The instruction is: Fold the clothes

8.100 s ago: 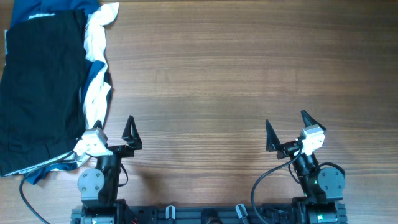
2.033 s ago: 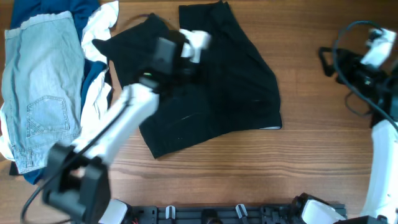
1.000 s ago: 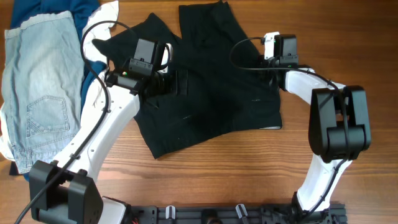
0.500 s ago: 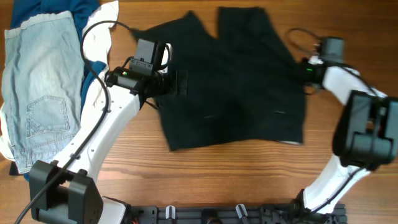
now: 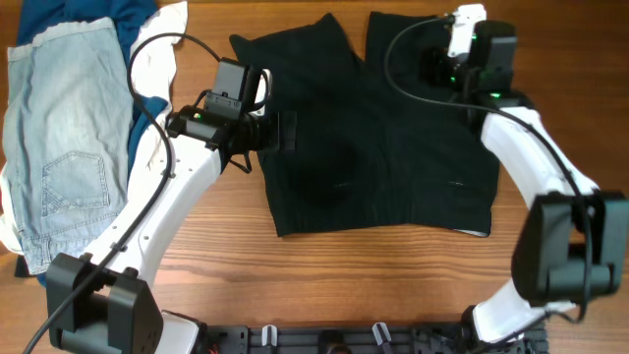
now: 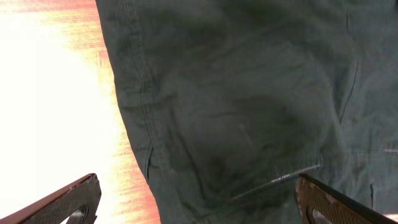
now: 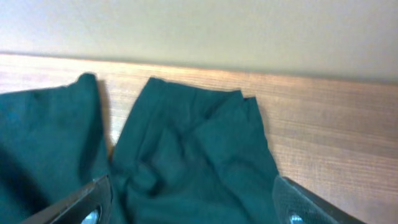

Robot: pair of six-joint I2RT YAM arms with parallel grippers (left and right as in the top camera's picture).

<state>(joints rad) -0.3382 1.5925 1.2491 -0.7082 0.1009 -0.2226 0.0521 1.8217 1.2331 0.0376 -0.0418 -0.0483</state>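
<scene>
The clothes [image 5: 383, 138], a black shorts-like garment, lie spread flat mid-table with both legs pointing to the far edge. My left gripper [image 5: 283, 131] hovers open over the garment's left part. In the left wrist view its fingers [image 6: 71, 200] straddle the cloth's seamed side edge [image 6: 146, 124], holding nothing. My right gripper [image 5: 438, 67] is above the right leg near the far edge. The right wrist view shows the gripper [image 7: 196, 211] open over the rumpled leg end [image 7: 199, 149], with nothing pinched.
Light-blue denim shorts [image 5: 69, 138] lie at the far left on a pile with a white garment [image 5: 157, 44] and navy cloth [image 5: 93, 12]. The table's far edge [image 7: 311, 81] runs just beyond the legs. Bare wood [image 5: 324, 285] lies in front of the garment.
The right gripper pulled the garment to the right, then opened and let it go, ending over the right leg. The cloth now lies flatter. The left arm moved over the garment, open.
</scene>
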